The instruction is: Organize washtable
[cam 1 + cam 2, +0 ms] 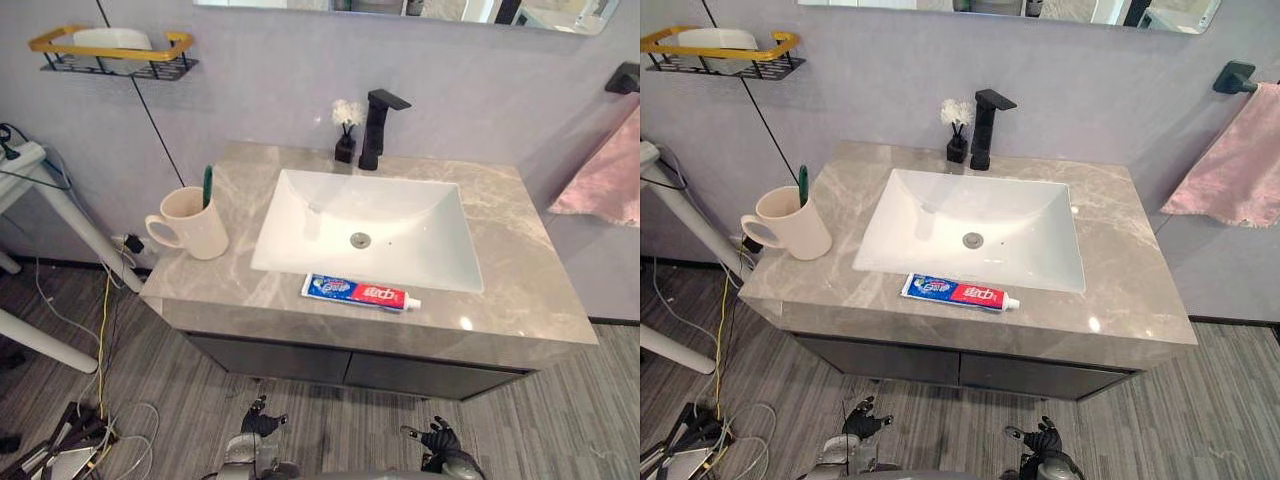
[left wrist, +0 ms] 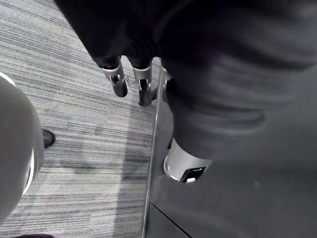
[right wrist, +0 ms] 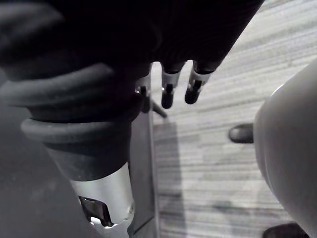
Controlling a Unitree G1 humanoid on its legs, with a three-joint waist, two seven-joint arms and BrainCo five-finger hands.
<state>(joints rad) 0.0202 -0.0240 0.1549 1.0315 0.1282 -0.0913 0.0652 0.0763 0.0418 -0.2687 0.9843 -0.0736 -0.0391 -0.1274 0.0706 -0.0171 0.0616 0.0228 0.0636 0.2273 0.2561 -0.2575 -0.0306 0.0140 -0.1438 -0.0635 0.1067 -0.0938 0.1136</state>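
**Desk:** Where are your hands?

**Me:** I see the left hand (image 1: 262,422) low at the near edge, down over the grey striped floor (image 1: 560,420) in front of the dark cabinet (image 1: 300,358). In its wrist view its fingers (image 2: 119,83) hang straight and loose, so it is released. The right hand (image 1: 440,438) is level with it, off to the right. Its fingers (image 3: 167,95) are just as slack, so it is released too.

**Desk:** Any writing you can make out?

**Me:** The toothpaste tube (image 1: 360,293) has lettering on a blue and red panel, with a white cap at its right end. That is the only print I can see.

**Desk:** Where does it lie from the hands?

**Me:** It is up on the marble counter (image 1: 520,280), well apart from both hands and farther away than they are. It lies flat on the near rim, just in front of the white basin (image 1: 300,215), and sits roughly between the two hands left to right.

**Desk:** And the rest?

**Me:**
- A cream cup (image 1: 195,222) stands at the left end of the counter with a green toothbrush (image 1: 208,186) upright in it.
- A black faucet (image 1: 378,125) stands at the far side, behind the basin.
- A small dark vase of white flowers (image 1: 346,125) is just to the left of the faucet.
- A pink towel (image 1: 605,180) hangs on the wall to the right.
- A wire shelf (image 1: 110,52) is on the wall at the far left.
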